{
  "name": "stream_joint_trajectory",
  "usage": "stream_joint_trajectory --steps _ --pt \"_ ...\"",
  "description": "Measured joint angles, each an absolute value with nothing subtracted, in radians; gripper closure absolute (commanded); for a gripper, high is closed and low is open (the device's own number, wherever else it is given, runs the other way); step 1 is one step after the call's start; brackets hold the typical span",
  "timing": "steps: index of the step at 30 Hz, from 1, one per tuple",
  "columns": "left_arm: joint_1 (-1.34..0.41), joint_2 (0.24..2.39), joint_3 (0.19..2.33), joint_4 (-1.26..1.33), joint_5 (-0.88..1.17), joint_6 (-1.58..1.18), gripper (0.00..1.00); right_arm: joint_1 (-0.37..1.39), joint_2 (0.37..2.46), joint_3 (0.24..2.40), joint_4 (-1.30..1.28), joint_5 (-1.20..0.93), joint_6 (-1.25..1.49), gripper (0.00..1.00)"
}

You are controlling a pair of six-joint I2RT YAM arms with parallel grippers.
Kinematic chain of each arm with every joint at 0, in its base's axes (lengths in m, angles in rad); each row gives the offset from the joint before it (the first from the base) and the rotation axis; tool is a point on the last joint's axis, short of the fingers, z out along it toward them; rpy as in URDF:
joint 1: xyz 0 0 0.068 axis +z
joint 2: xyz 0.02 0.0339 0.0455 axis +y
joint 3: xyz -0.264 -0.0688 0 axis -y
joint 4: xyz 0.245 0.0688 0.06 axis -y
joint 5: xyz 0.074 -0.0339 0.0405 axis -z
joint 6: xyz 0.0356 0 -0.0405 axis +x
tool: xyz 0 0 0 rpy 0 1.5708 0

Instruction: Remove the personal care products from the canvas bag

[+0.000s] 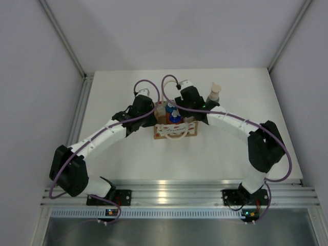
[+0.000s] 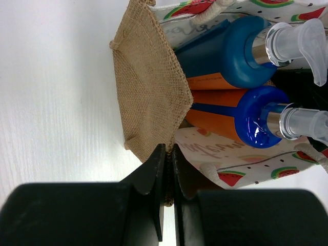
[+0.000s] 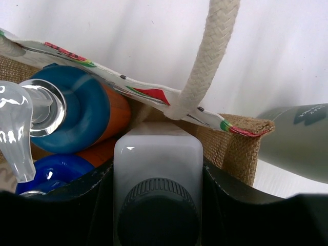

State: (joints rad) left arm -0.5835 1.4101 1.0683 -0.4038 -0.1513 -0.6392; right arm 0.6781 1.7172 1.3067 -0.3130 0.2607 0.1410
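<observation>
The canvas bag (image 1: 177, 132) stands mid-table, burlap with a cream watermelon-print lining and rope handles. My left gripper (image 1: 152, 117) is shut on the bag's burlap edge (image 2: 148, 97), which is pinched between the jaws at the left gripper (image 2: 169, 154). Two orange bottles with blue caps and clear pumps (image 2: 225, 54) (image 2: 246, 115) lie in the bag. My right gripper (image 3: 158, 177) is shut on the white squarish bottle with dark cap (image 3: 158, 154), which is still inside the bag by its burlap wall (image 3: 236, 148). The grey-green bottle with beige pump (image 1: 214, 94) stands outside, right of the bag.
A cream rope handle (image 3: 205, 61) rises behind the white bottle. The grey-green bottle (image 3: 297, 143) is close beyond the bag's right wall. White walls enclose the table on three sides; a metal rail (image 1: 169, 195) runs along the near edge.
</observation>
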Motion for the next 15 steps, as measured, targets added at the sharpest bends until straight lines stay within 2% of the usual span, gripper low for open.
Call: stream_joint_trajectory --steps 15 --pt "-0.585 1.409 1.068 -0.405 -0.155 -0.653 1.0 0.678 1.613 1.301 -0.331 0.259 0.123 1.0"
